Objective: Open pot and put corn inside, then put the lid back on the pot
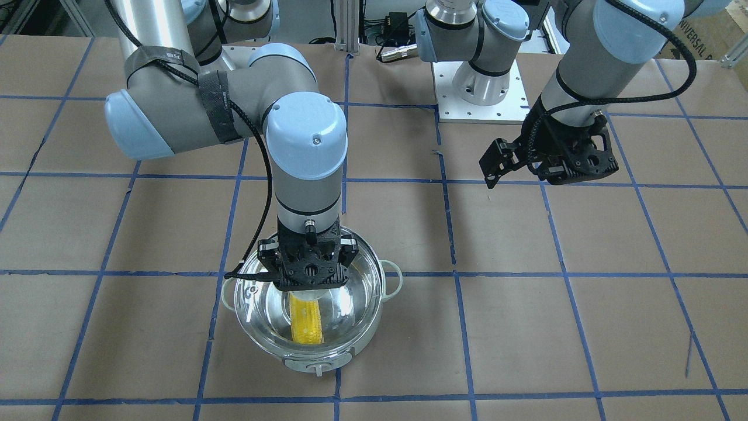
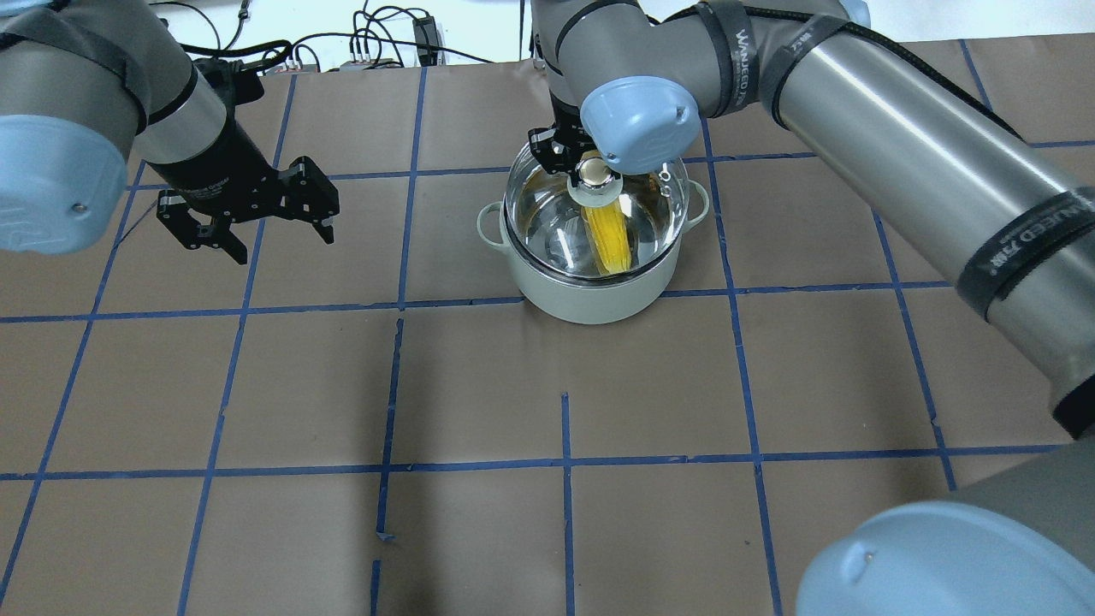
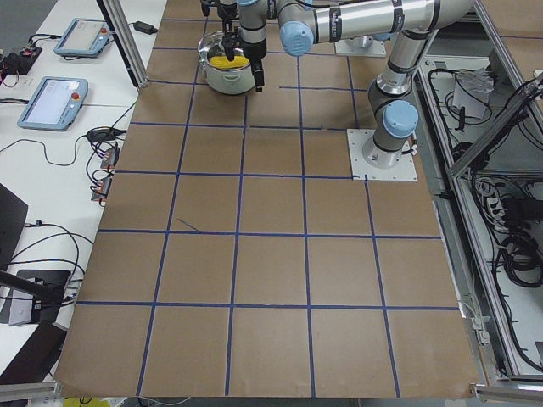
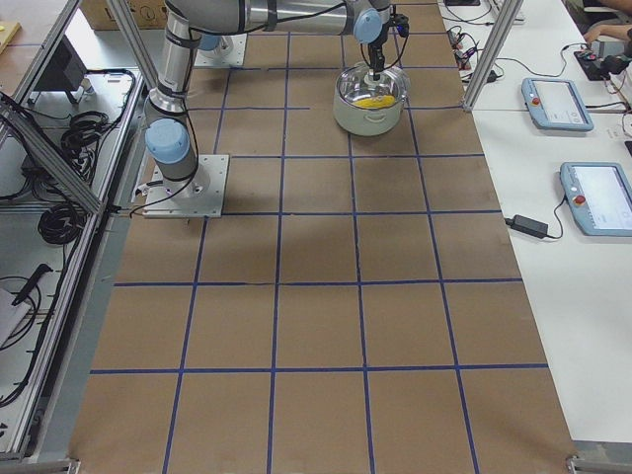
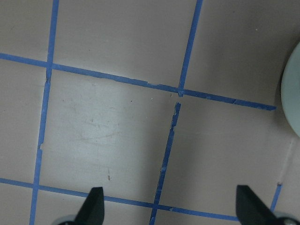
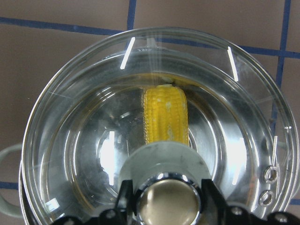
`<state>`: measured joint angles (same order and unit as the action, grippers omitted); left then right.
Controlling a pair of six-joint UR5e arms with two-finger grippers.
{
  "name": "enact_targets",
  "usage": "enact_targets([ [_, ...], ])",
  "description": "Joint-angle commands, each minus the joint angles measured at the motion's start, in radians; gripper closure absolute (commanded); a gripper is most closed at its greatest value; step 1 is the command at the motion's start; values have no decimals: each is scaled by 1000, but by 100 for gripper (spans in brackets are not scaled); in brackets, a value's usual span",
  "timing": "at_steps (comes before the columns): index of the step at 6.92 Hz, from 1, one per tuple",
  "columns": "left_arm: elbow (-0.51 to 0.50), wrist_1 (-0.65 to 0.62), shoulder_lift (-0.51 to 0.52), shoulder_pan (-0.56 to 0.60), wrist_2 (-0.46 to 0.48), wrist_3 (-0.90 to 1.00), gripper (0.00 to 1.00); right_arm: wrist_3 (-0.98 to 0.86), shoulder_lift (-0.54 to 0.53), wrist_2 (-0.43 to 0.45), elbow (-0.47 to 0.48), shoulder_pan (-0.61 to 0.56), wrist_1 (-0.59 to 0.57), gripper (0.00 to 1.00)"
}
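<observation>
Across the far half of the brown-papered table [image 2: 479, 385], right of centre as seen from over the robot's shoulders, the pale-green pot [image 2: 590, 299] stands upright. The yellow corn [image 2: 607, 239] lies inside it on the shiny steel floor. The clear glass lid [image 2: 547, 205] covers the pot's mouth and the corn shows through it; whether the lid is fully seated on the rim cannot be told. The right hand [image 6: 167, 199] points straight down over the pot, its 2 fingers closed against either side of the lid's metal knob [image 2: 592, 171]. Well to the left, the left hand [image 2: 261, 238] hovers above the table's blue tape lines [image 2: 565, 462], apart from the pot. Its 2 fingers are spread wide and hold nothing.
</observation>
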<state>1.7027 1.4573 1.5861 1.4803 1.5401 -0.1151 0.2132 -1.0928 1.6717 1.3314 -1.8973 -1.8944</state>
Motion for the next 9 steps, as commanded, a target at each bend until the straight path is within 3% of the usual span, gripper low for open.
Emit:
enact_targets([
  [1, 0, 0, 0, 0, 0, 0, 0, 9, -1, -1, -1, -6, 3, 41],
  [9, 0, 0, 0, 0, -2, -3, 0, 5, -2, -4, -9, -3, 72, 42],
])
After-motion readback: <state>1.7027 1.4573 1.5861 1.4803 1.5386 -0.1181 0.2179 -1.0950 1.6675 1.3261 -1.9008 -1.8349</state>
